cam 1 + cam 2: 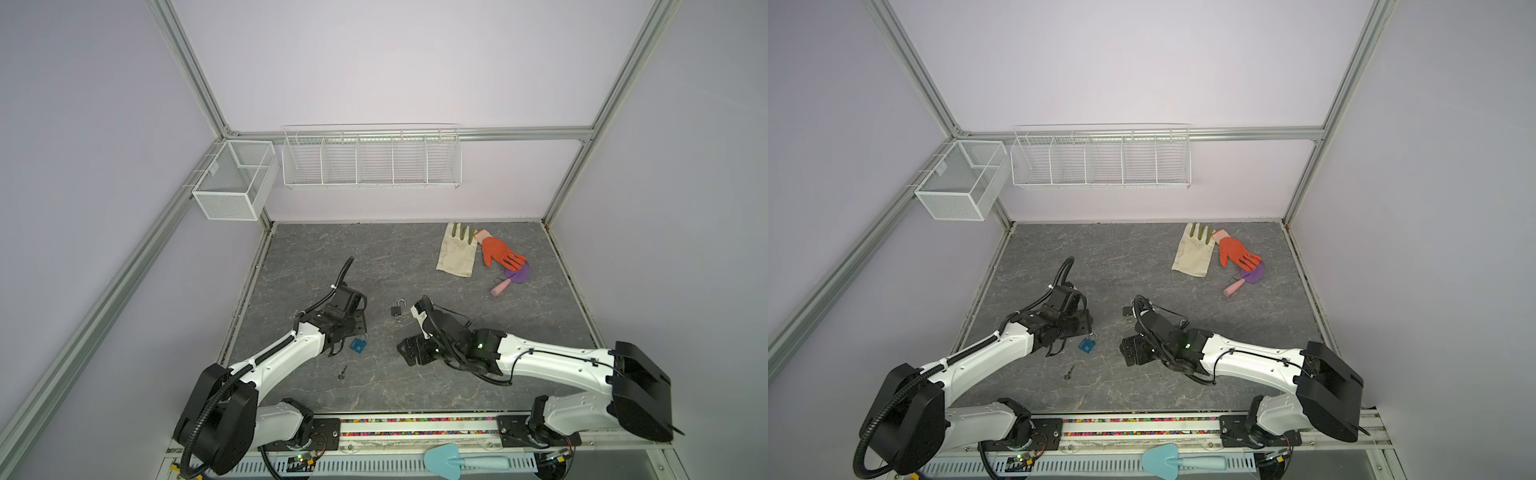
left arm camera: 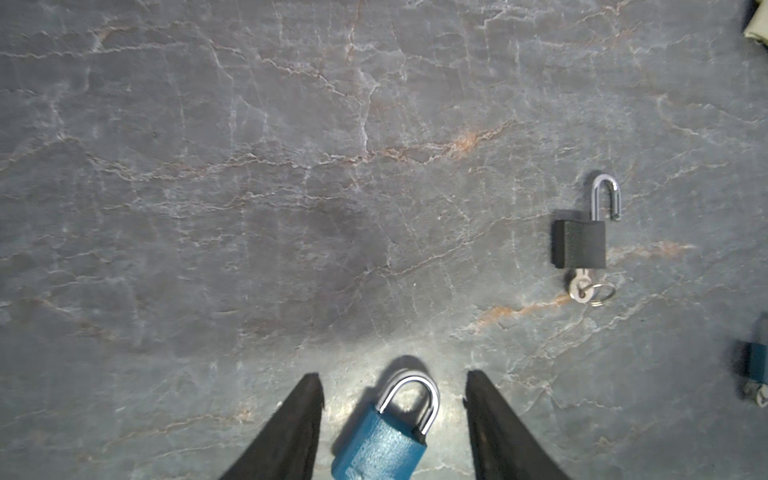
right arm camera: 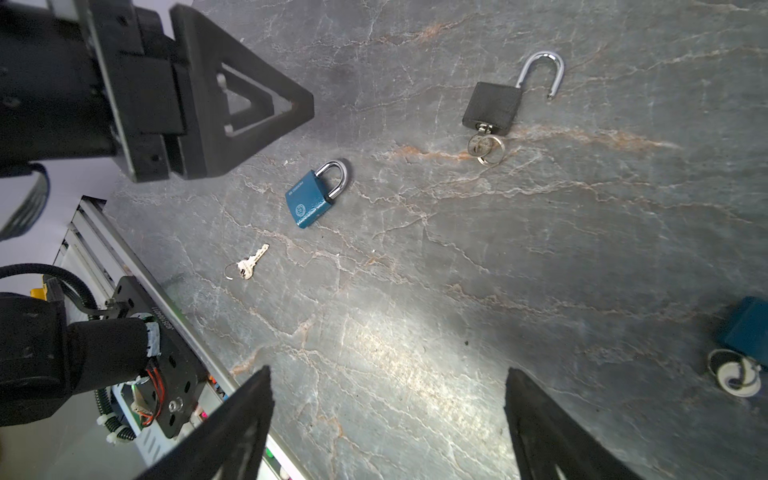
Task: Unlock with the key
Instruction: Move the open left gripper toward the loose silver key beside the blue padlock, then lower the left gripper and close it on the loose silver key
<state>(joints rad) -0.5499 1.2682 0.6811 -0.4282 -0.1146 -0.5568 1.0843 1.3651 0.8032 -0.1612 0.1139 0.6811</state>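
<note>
Lying flat on the grey tabletop (image 1: 457, 374), the blue padlock (image 2: 380, 444) has its shackle shut. It sits below the fingers of the left gripper (image 2: 392, 376), which stand apart above it without touching it. In a top view the loose key (image 1: 342, 372) rests at about 7 o'clock from that padlock, clear of it. The black padlock (image 1: 397, 309), shackle swung open and a key in its base, lies between 1 and 2 o'clock. The right gripper (image 3: 387, 372) is spread wide, empty.

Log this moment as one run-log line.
left claw open, above shut blue padlock, not gripping | right claw open, empty | loose key untouched | black padlock open with inserted key
</note>
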